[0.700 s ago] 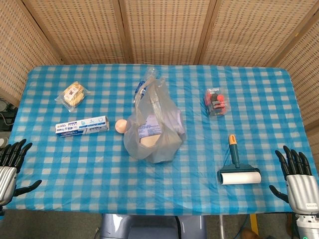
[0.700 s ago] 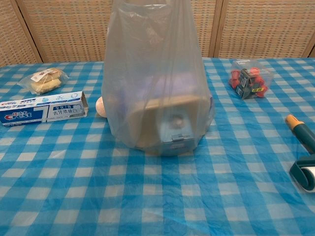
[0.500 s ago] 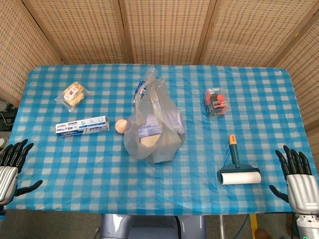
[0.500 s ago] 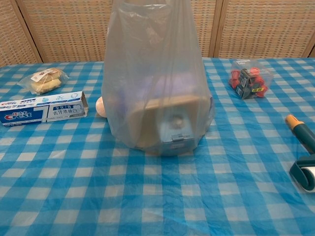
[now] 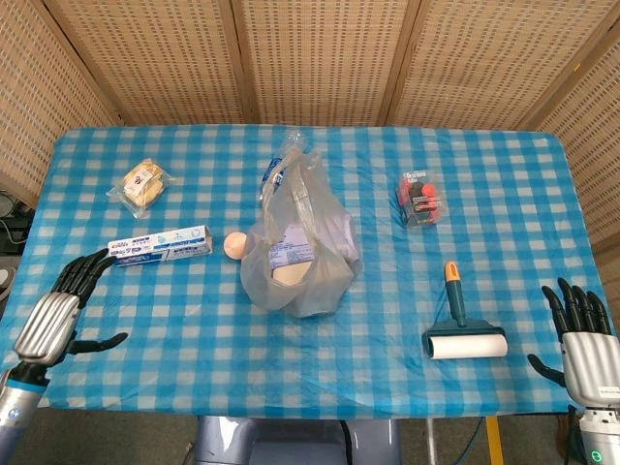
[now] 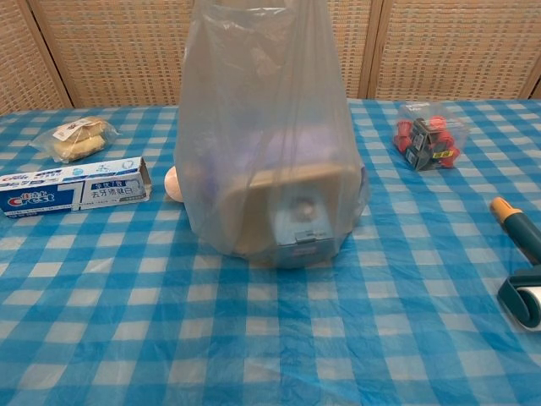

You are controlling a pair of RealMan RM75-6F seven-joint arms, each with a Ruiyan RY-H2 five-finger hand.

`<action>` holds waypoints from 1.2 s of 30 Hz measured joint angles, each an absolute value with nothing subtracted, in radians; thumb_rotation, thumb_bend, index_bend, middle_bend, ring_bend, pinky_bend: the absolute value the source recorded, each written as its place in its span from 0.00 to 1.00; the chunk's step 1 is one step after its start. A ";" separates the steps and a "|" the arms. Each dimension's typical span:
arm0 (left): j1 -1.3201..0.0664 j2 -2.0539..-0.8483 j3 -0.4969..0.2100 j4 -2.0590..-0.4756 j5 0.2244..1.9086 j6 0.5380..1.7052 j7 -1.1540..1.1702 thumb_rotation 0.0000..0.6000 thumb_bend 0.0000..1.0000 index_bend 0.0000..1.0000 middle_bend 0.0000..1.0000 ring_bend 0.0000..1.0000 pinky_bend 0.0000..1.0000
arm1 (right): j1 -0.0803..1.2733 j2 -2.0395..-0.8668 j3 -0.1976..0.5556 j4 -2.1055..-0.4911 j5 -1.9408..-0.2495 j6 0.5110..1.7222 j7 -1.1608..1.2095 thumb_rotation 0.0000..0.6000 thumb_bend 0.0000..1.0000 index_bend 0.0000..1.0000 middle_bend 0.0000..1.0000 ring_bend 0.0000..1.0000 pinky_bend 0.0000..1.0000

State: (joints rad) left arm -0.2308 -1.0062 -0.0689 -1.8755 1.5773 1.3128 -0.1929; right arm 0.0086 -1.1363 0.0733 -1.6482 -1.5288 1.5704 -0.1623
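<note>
The toothpaste box (image 5: 160, 244) is lying flat on the left part of the bench (image 5: 194, 339), its long side running left to right, with a small peach-coloured ball (image 5: 235, 244) just beside its right end. The left hand (image 5: 58, 315) is hovering near the box, below it in the head view, fingers spread and gripping nothing. The right hand (image 5: 586, 349) is sitting at the bench's right edge, fingers apart and holding nothing, near the lint roller (image 5: 462, 329). A translucent plastic bag (image 5: 300, 247) is standing at the centre
</note>
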 measured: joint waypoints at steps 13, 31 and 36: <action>-0.558 -0.936 -0.285 -1.960 1.476 0.946 -1.000 1.00 0.00 0.00 0.00 0.00 0.00 | 0.022 -1.149 0.110 -1.616 -1.431 1.530 -0.169 1.00 0.00 0.06 0.00 0.00 0.00; -0.859 -1.103 -0.425 -1.840 1.391 0.733 -1.614 1.00 0.00 0.00 0.00 0.00 0.00 | 0.033 -1.156 0.117 -1.594 -1.395 1.501 -0.166 1.00 0.00 0.06 0.00 0.00 0.00; -0.849 -1.137 -0.405 -1.824 1.375 0.752 -1.618 1.00 0.00 0.00 0.00 0.00 0.00 | 0.033 -1.153 0.118 -1.593 -1.391 1.500 -0.158 1.00 0.00 0.06 0.00 0.00 0.00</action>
